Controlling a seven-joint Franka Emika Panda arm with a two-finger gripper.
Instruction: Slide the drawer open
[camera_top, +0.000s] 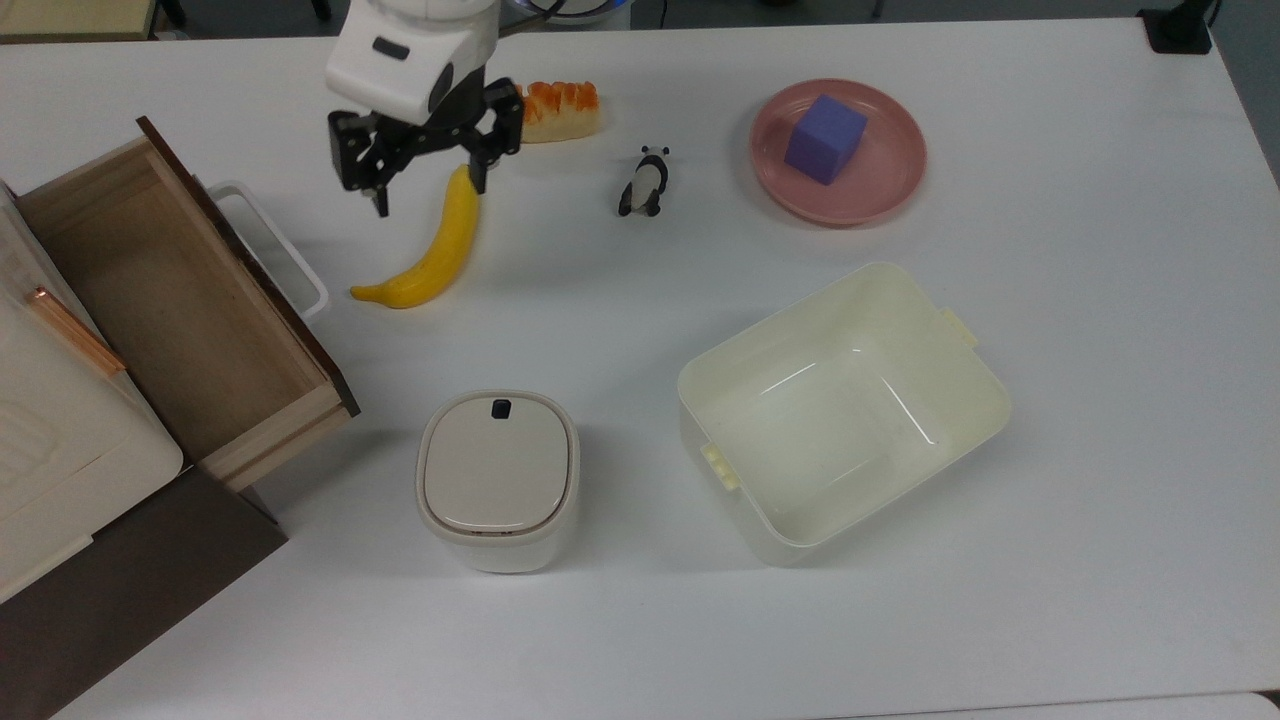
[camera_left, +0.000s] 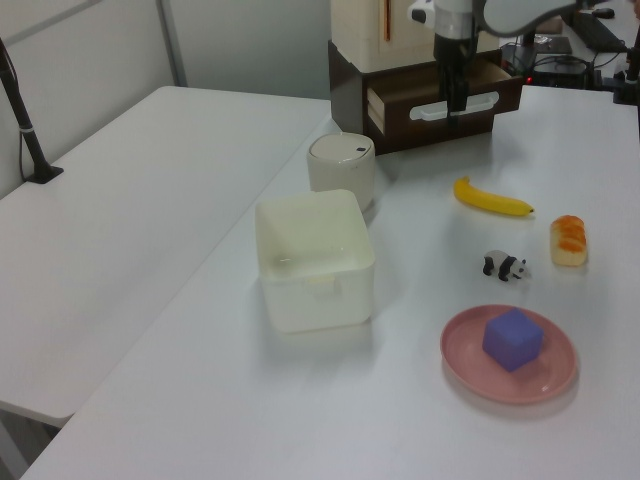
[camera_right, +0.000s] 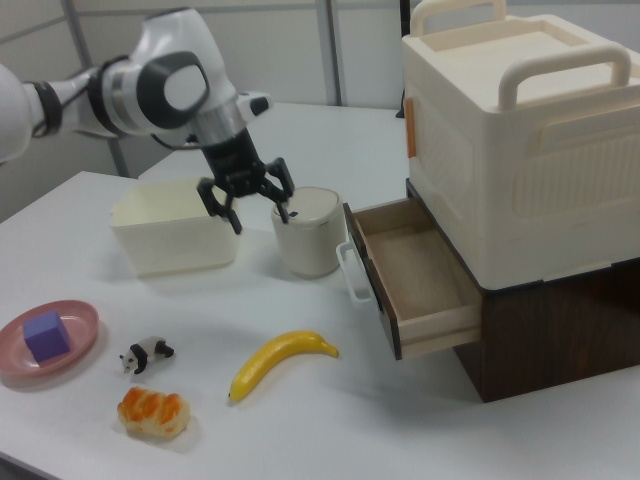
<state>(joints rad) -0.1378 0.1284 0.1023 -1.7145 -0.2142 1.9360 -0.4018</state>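
The drawer stands pulled out of the dark brown cabinet at the top view's left, its light-wood inside bare. Its dark front panel carries a white loop handle, which nothing touches. The drawer also juts out toward the right view's left, and in the left view the drawer sits at the table's far end. My gripper hangs open with the fingers spread wide, above the banana's upper end and to the handle's right in the top view. The gripper holds nothing; the gripper is seen edge-on.
A banana lies just right of the handle. Bread, a toy panda, and a pink plate with a purple cube line the far side. A cream tub and a white lidded bin stand nearer.
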